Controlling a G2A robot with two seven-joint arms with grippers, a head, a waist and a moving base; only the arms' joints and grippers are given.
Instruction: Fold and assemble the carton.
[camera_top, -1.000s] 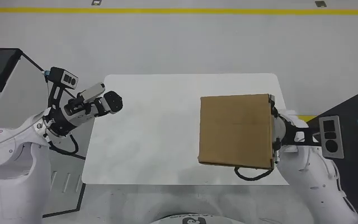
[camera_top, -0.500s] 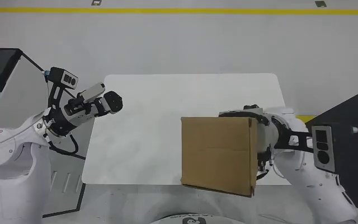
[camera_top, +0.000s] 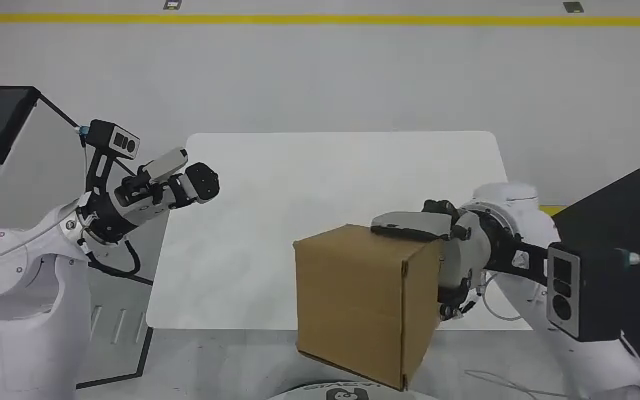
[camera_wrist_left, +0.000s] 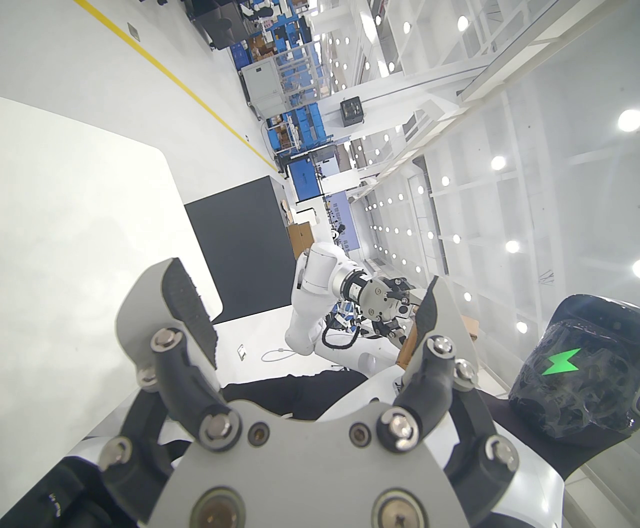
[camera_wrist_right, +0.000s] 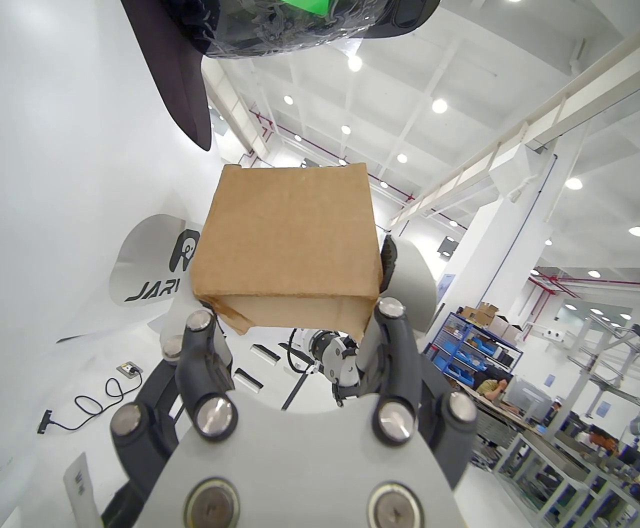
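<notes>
Carton (camera_top: 365, 305) is held raised over the table's (camera_top: 270, 200) near edge, one wall clamped by the right gripper (camera_wrist_right: 292, 320). Left gripper (camera_wrist_left: 310, 295) is parked at the table's left edge, fingers spread, empty. Body is judged squared up (end flaps seemingly left to close).

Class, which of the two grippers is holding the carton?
The right gripper: it clamps the brown carton, while the left gripper is open and empty.
</notes>
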